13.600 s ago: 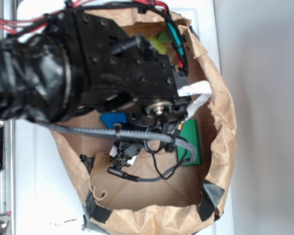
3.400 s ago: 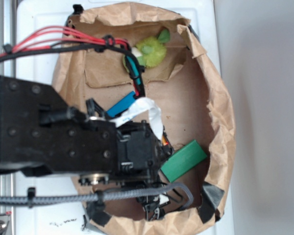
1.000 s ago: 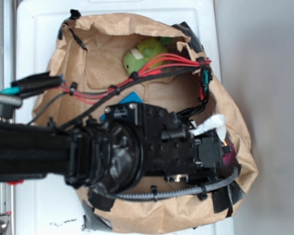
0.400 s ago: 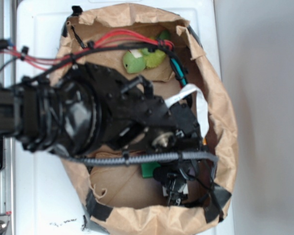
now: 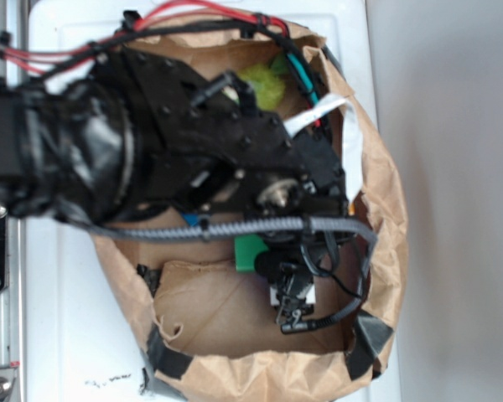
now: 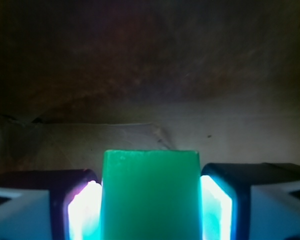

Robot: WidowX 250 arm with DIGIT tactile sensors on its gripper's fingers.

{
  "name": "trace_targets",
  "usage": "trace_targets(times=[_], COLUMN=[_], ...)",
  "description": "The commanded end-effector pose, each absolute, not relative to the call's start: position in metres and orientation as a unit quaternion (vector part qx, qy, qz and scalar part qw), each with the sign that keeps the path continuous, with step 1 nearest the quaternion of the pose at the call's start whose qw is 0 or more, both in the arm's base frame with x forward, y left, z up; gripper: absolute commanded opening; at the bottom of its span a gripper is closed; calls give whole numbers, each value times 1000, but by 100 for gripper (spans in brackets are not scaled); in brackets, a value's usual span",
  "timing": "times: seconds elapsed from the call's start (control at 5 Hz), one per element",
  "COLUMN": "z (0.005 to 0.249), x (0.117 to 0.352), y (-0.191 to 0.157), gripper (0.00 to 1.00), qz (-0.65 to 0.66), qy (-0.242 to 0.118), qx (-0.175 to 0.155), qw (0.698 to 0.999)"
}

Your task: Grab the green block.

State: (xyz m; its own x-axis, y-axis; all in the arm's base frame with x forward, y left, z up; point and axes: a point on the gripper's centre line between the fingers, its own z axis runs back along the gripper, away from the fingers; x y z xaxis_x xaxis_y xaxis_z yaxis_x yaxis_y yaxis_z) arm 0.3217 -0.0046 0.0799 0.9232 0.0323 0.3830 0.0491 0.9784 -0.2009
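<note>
Holding the flat, smooth, solid dark-green rectangular block between the two pads of the black robot pincer, pads pressed against its left and right faces, lit bright teal in the wrist view. Seen from outside, only a corner of that block peeking out from under the black arm body, inside the crumpled brown paper bag that lies open on the white tabletop, low and right of the bag's middle. Probably gripped, by the look of it, but whether lifted clear of the paper floor or merely touching it, impossible to tell. Main risk: slipping. Smooth faces, a narrow contact strip at each pad, and a good part of the block sticking forward past the fingertips, so likely to pivot or slide out under a quick jerk upward. Second risk: snagging. Braided grey cable and loose black wires hanging right by the pincer, bag wall close on the right, torn paper flap just near; a hasty lift likely to catch paper and drag the whole bag. Fuzzy yellow-green plush toy at the far end, well apart, no hazard. Sliver of blue block left of the green one, mostly hidden under the arm.
</note>
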Motion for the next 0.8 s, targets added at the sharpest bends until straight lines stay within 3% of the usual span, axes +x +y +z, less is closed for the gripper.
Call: trace_targets(times=[0.0, 0.2, 0.4, 0.6], z=[147, 159, 169, 179], x=[309, 306, 299, 293], y=[24, 29, 30, 30], gripper=[0, 0, 0, 0], qz=[-56, -68, -85, -63], qy=[-218, -182, -187, -203], qx=[-64, -50, -57, -4], qw=[972, 980, 977, 977])
